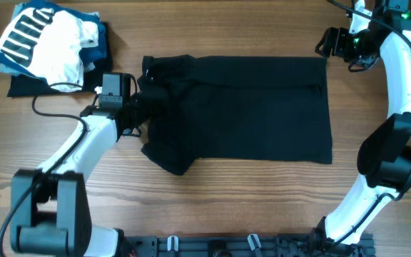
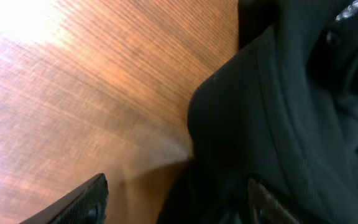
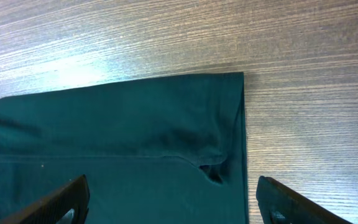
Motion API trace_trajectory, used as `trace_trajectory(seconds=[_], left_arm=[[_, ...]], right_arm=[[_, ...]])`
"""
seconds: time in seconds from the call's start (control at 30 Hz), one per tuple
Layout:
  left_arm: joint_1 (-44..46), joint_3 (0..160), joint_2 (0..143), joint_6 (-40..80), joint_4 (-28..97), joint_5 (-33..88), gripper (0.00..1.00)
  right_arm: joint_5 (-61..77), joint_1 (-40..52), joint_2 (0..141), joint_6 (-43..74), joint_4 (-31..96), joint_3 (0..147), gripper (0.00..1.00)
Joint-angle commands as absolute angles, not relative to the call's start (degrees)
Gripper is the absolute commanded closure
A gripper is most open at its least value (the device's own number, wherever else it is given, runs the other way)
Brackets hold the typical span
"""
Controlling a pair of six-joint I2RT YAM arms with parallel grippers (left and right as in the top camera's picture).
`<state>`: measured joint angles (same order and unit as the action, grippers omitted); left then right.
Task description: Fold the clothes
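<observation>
The large black shirt [image 1: 241, 111] lies spread flat across the middle of the table, bunched at its left edge. My left gripper [image 1: 140, 108] is at that bunched left edge, open, with one finger on bare wood and the other over the black fabric [image 2: 278, 124]. My right gripper [image 1: 327, 44] hovers open above the shirt's far right corner [image 3: 229, 124], which lies flat between its fingers and is not held. A pile of smaller clothes [image 1: 52, 46], white, blue-and-white striped and dark, sits at the far left.
The wooden table [image 1: 212, 207] runs bare in front of the shirt. A black cable [image 1: 48, 107] loops from the left arm over the table. A black rail [image 1: 248, 246] lines the front edge.
</observation>
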<state>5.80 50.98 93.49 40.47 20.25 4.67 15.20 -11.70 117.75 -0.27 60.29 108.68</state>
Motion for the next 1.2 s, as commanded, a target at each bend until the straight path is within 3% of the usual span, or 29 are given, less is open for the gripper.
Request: trace_trajectory(seconds=[0.0,0.17,0.27,0.47,0.53,0.67,0.83,0.97,1.17], left_arm=[[5.3,50.7,99.6,40.8,13.2,7.7,0.28],[5.3,50.7,103.4,40.7,1.9,7.9,0.3],[5.7,50.7,103.9,39.4,-1.2,7.9,0.39],[8.2,50.7,109.8,39.3,-6.3,8.1,0.43],[9.0,50.7,110.7,39.5,-7.7,8.1,0.57],[9.2,50.7,110.7,39.4,-8.1,8.0,0.96],[6.8,50.9,104.3,32.0,-4.6,4.7,0.96],[5.7,51.2,93.1,22.7,3.5,-10.3,0.96],[5.6,51.2,88.5,12.1,0.1,-14.9,0.96]], right_arm=[[15.0,-11.8,117.9,0.2,60.7,109.1,0.13],[15.1,-11.8,117.9,0.2,61.3,109.1,0.13],[15.1,-11.8,117.9,0.7,61.1,109.1,0.13],[15.1,-11.5,117.9,1.7,60.6,109.1,0.13],[15.1,-11.5,117.9,1.7,60.6,109.1,0.13],[15.1,-11.5,117.9,1.7,60.6,109.1,0.13],[15.0,-11.5,117.9,1.6,61.3,109.1,0.13],[15.1,-11.5,117.9,1.6,61.0,109.1,0.13],[15.0,-11.5,117.9,1.6,60.9,109.1,0.13]])
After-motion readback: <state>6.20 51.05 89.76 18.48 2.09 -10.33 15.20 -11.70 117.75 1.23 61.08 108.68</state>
